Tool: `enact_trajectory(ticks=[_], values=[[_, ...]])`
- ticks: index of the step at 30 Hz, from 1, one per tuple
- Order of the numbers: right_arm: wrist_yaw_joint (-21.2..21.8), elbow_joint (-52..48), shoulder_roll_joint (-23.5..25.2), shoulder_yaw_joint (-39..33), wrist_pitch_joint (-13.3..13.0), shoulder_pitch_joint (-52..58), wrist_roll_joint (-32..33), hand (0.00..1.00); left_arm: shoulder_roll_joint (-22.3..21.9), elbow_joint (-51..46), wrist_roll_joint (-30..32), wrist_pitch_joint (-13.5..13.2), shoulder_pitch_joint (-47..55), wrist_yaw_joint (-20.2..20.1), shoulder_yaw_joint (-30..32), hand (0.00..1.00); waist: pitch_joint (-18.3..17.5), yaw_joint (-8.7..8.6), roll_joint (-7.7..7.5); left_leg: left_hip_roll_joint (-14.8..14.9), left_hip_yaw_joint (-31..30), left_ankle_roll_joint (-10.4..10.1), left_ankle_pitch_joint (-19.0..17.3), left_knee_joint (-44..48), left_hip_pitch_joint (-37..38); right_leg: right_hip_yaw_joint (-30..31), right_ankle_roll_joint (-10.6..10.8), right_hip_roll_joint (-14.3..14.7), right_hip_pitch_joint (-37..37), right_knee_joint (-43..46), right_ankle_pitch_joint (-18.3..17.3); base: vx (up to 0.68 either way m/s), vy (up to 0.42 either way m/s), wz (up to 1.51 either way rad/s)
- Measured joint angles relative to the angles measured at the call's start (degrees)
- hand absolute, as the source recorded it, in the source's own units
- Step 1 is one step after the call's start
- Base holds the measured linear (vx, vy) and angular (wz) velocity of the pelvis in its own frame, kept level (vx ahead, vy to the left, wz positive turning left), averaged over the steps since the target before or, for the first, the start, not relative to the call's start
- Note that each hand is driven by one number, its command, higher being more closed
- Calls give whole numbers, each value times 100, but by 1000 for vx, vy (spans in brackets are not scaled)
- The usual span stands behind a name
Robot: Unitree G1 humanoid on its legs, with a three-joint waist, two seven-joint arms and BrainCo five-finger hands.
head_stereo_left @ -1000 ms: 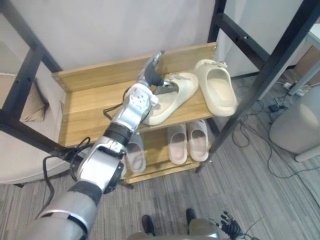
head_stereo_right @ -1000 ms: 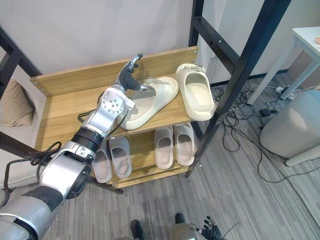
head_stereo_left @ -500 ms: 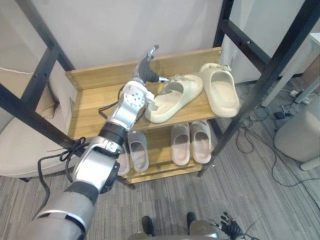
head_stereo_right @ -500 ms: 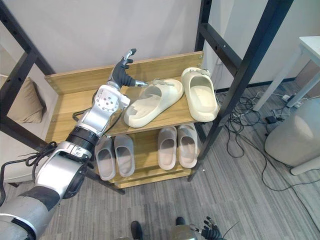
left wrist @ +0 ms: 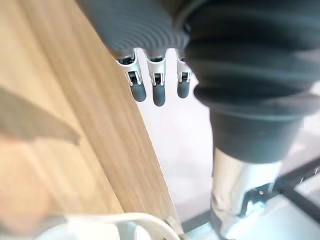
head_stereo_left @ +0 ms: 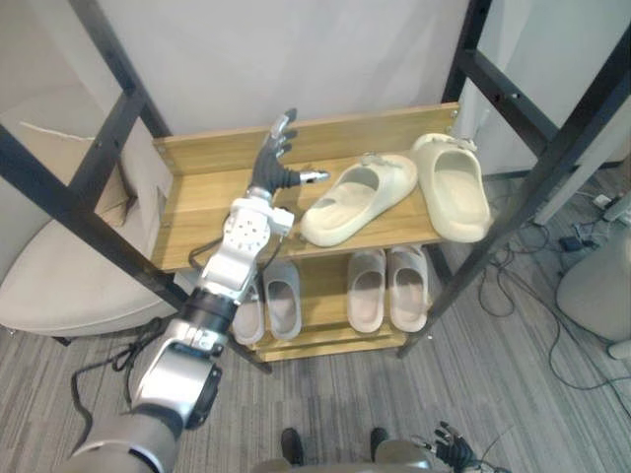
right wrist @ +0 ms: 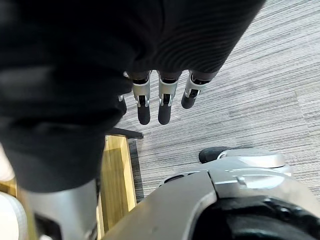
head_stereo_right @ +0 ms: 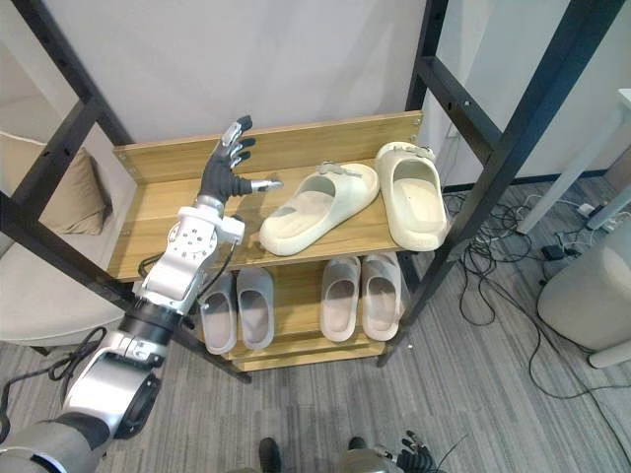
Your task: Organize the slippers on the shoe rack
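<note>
Left eye view is showing the left hand [head_stereo_left: 268, 173] hovering over the rack's [head_stereo_left: 197, 212] top shelf. Its fingers are spread and released, holding nothing, and the thumb is pointing at a cream slipper [head_stereo_left: 360, 192] just beside it. That slipper is lying askew on the top shelf, its heel end swung toward the hand. Its mate [head_stereo_left: 455, 189] is sitting straight at the rack's right end. On the rack's lower shelf a grey pair [head_stereo_left: 281, 304] and a beige pair [head_stereo_left: 386, 288] are sitting in line. The right hand [right wrist: 161, 105] is hanging relaxed and empty over the floor in front of the rack. The step in hand is probably straightening the askew slipper. For that, the left hand would be taking or nudging its heel end and turning it parallel with its mate.
</note>
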Motion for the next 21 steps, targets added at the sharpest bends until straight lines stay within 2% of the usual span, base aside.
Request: enact_trajectory(ticks=[4,13,21], values=[[-27,5,-70,171,44,-35,-19,0,-3,-22,-157,-68,395,-8,9,0,10,108,-23,-1,-29,0,0,0,-2,-51,8,2,25,-9,-10,-6,-2,6],[-50,59,-36,351,84,-117,-186,0,-130,-43,-293,-98,920,-181,-23,0,-47,114,-220,-35,-172,-2,3,2,-44,-185,14,-8,115,-120,-10,11,-1,8],[-54,221,-52,451,104,-222,-234,0,-399,-450,-728,-101,1218,-385,-422,0,-82,140,-283,-35,-178,-3,1,-1,-4,-193,16,-5,166,-138,-11,1,0,0]])
